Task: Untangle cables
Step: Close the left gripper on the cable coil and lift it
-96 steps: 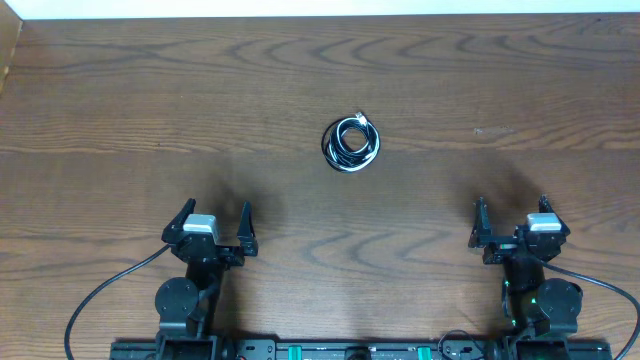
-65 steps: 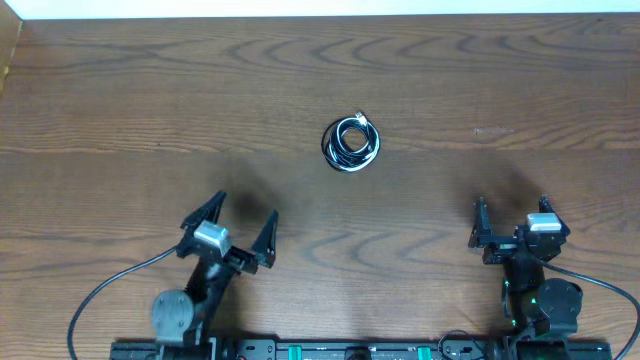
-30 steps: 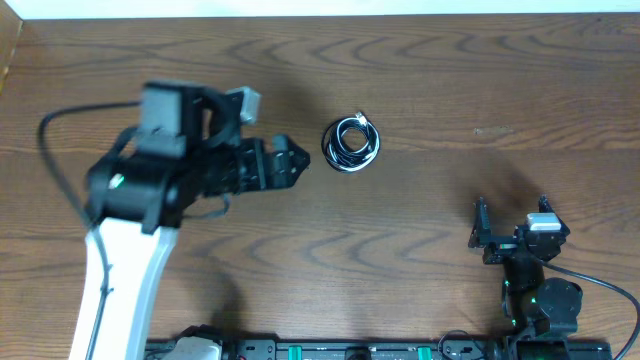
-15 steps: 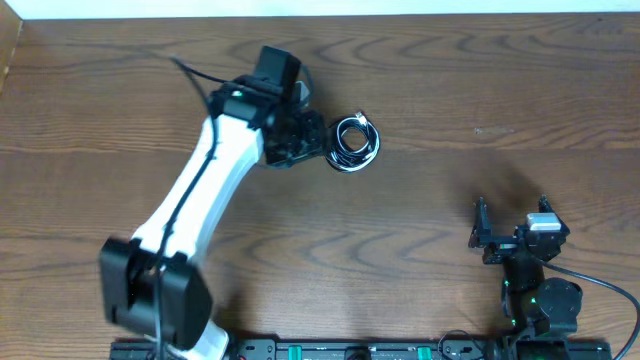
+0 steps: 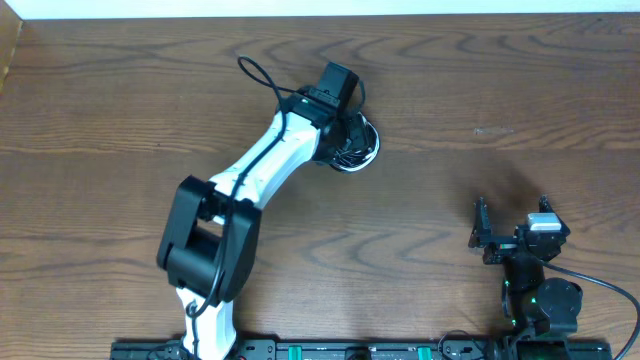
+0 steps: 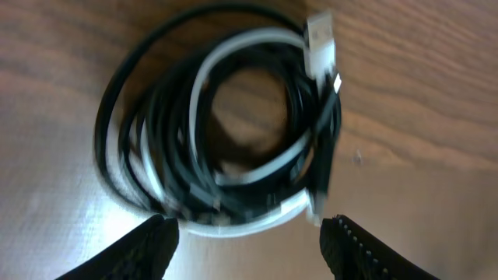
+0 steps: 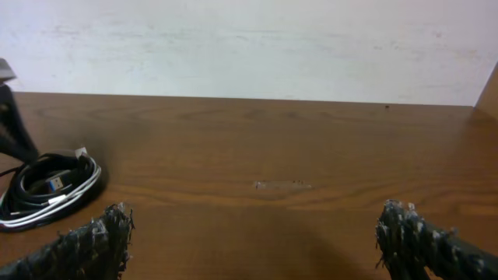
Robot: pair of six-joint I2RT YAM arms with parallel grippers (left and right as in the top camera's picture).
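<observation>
From overhead, the left arm's wrist covers most of the cables (image 5: 366, 150); only the coil's right edge shows past it, on the bench (image 5: 480, 80) a little above the middle. The left gripper (image 6: 249, 237) itself is hidden from above. Its own camera is blurred and cuts both fingers (image 6: 152, 247) off at the bottom edge, so only the tips show. They stand wide apart, one at each side of the coil's near edge, with bench visible between them and the cords. No grip on anything can be made out.

There is one coil, flat on the bench. In it one white cord can be followed, ending in a white plug (image 6: 319, 35) at the far right of the ring. The black strands overlap and smear together, so I cannot tell how many black cords there are or where their ends lie. From the right wrist camera the coil sits low at the left, partly cut off by the frame edge, with a speck of blue in it too small to name.

The right gripper (image 5: 511, 214) is well apart from the coil, near the bench's front right. Its two fingers are spread fully and hold nothing. Two arms and two grippers are in view.
</observation>
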